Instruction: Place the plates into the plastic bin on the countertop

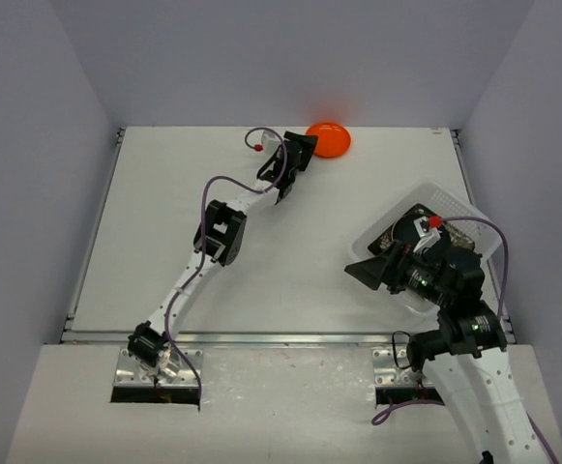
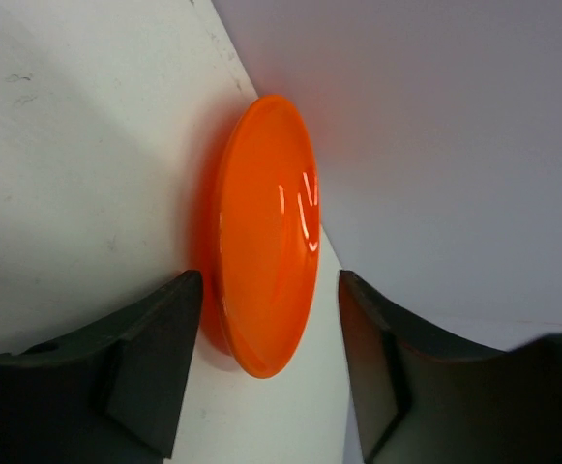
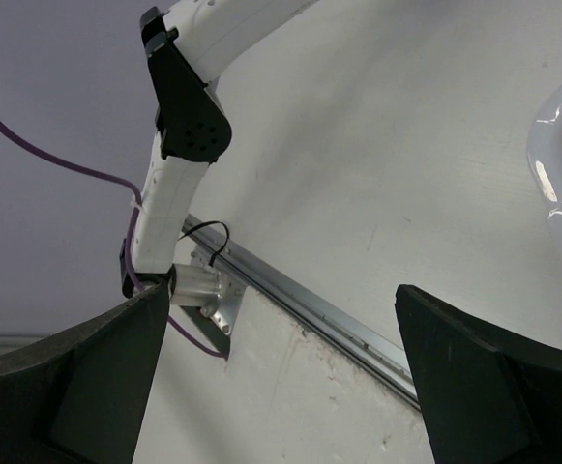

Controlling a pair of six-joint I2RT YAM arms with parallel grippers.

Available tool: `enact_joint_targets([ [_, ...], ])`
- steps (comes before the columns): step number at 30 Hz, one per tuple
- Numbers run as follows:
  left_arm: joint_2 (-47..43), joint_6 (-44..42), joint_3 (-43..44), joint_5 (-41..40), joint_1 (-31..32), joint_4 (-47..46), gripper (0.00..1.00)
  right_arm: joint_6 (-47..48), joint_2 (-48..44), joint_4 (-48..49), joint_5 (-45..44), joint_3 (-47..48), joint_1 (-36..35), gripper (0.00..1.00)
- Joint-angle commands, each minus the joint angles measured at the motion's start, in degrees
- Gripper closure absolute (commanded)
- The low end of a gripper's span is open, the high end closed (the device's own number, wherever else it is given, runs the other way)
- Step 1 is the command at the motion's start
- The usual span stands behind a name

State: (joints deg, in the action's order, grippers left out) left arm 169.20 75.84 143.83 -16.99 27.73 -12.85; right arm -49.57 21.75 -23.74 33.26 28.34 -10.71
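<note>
The orange round plate lies on the white countertop at the back, against the lilac wall. My left gripper is open right at its near edge. In the left wrist view the plate sits between the two open fingers and neither touches it; the gripper is empty. The plastic bin stands at the right with dark square plates inside, mostly hidden by my right arm. My right gripper is open and empty, just left of the bin above the countertop.
A metal rail runs along the countertop's front edge and shows in the right wrist view. The left arm stretches across the middle. The bin's rim shows at the right. Lilac walls close in three sides.
</note>
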Motion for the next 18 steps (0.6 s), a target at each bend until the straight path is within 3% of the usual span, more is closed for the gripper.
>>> enact_joint_targets([
  [1,4.38,-4.03,0.75,-1.12,0.31,6.25,0.49,2.45,-1.0,-3.23,0.2,4.96,-0.73,0.01],
  [11,4.54,-5.36,-0.12,0.73,0.14,2.98,0.84,6.15,-2.98,-10.48,-5.2,11.52,-1.29,0.01],
  [18,4.74,-5.18,-0.59,0.91,0.05,0.5,0.98,8.31,-3.61,-12.91,-8.05,13.47,-2.06,0.01],
])
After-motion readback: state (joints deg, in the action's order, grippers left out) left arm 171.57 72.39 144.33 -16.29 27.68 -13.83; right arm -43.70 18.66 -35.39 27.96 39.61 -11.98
